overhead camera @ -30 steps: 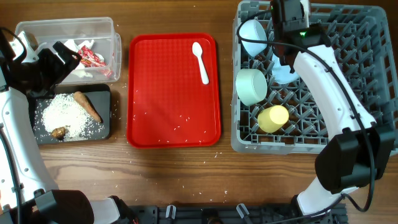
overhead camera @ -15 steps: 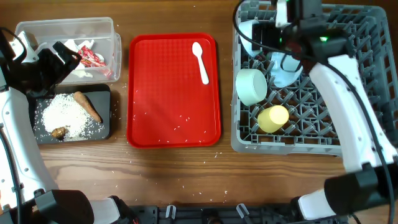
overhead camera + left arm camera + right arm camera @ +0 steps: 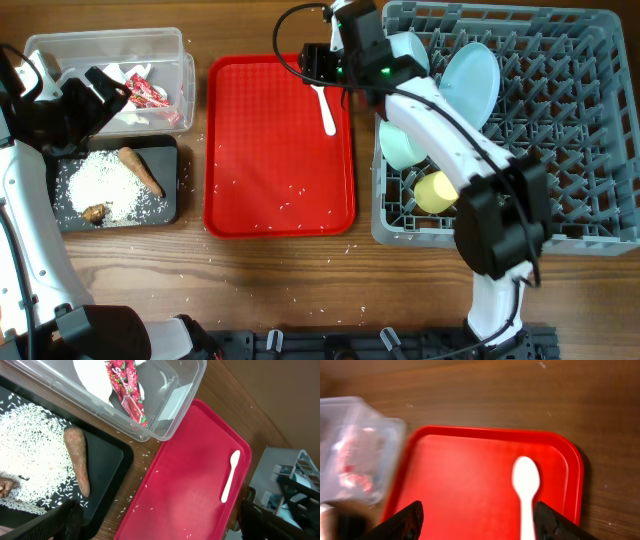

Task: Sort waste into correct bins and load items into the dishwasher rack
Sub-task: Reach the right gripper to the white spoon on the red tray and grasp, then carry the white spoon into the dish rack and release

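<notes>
The white spoon (image 3: 323, 100) lies on the red tray (image 3: 260, 150), also in the right wrist view (image 3: 526, 490). My right gripper (image 3: 315, 68) hovers open and empty (image 3: 477, 525) over the tray's far right corner, just above the spoon. My left gripper (image 3: 108, 92) is open and empty (image 3: 160, 527) at the clear tub (image 3: 60, 50), which holds the napkin (image 3: 125, 117) and red wrapper (image 3: 147, 93). The black tray (image 3: 170, 205) holds rice (image 3: 100, 185), the carrot stick (image 3: 142, 170) and a brown lump (image 3: 96, 212). The rack (image 3: 560, 130) holds the blue plate (image 3: 470, 75), green bowl (image 3: 400, 145) and yellow cup (image 3: 440, 190).
A pale blue bowl (image 3: 410, 48) sits in the rack's far left corner, partly hidden by my right arm. Loose rice grains lie on the red tray and on the wooden table near the black tray.
My right arm has swung left from over the rack to above the red tray's far right corner. The blue plate now stands uncovered in the rack. The left arm has not moved.
</notes>
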Controlling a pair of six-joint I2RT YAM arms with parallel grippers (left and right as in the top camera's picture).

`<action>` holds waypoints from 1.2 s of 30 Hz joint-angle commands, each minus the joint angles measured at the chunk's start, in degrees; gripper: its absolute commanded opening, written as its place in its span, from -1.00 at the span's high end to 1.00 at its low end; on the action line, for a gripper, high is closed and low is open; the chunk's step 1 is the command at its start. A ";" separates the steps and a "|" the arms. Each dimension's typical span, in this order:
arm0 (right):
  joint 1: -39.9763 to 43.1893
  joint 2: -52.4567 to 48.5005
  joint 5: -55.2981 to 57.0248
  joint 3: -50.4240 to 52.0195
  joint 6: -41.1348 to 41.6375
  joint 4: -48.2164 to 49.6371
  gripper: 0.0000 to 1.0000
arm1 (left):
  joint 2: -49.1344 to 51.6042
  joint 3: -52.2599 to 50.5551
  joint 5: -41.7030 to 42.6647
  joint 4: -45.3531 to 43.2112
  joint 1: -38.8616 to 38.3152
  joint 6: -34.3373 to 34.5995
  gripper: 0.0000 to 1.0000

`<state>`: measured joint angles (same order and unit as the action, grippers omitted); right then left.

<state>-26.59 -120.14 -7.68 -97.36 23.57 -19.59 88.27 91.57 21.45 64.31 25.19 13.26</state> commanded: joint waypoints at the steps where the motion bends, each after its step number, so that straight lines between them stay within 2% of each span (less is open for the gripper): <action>1: 0.42 -4.04 2.73 -0.20 4.02 2.23 -0.40 | -0.04 0.59 0.09 0.02 0.17 0.70 -1.00; 6: 0.24 -8.41 2.01 -0.20 4.74 1.97 -0.36 | -0.04 0.59 0.09 0.04 0.17 0.70 -1.00; 11: -0.09 -11.41 1.55 -0.20 6.62 0.92 -0.17 | -0.04 0.59 0.09 0.02 0.17 0.70 -1.00; 15: -0.26 -13.51 2.29 -0.17 9.42 -0.13 -0.13 | -0.04 0.59 0.09 0.02 0.17 0.70 -1.00; 17: -0.48 -14.62 2.05 -0.17 9.75 -0.11 0.06 | -0.04 0.59 0.09 0.02 0.17 0.70 -1.00; 22: -2.03 -17.09 1.22 -0.17 11.13 -1.18 0.28 | -0.04 0.59 0.09 0.02 0.17 0.70 -1.00; 24: -3.41 -17.46 1.20 -0.17 14.78 -4.85 0.47 | -0.04 0.59 0.09 0.02 0.17 0.70 -1.00; 27: -4.68 -17.46 1.22 -0.20 15.63 -7.06 0.86 | -0.04 0.57 0.09 0.02 0.17 0.70 -1.00; 28: -4.70 -17.46 1.18 -0.20 15.65 -7.54 0.91 | -0.04 0.59 0.09 0.02 0.17 0.70 -1.00; 36: -4.09 -12.83 2.27 -2.95 12.68 -15.39 0.91 | -0.04 0.59 0.09 0.02 0.17 0.70 -1.00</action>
<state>-30.87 -133.03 -7.88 -100.97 38.30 -30.89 88.27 91.57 21.45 64.31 25.19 13.26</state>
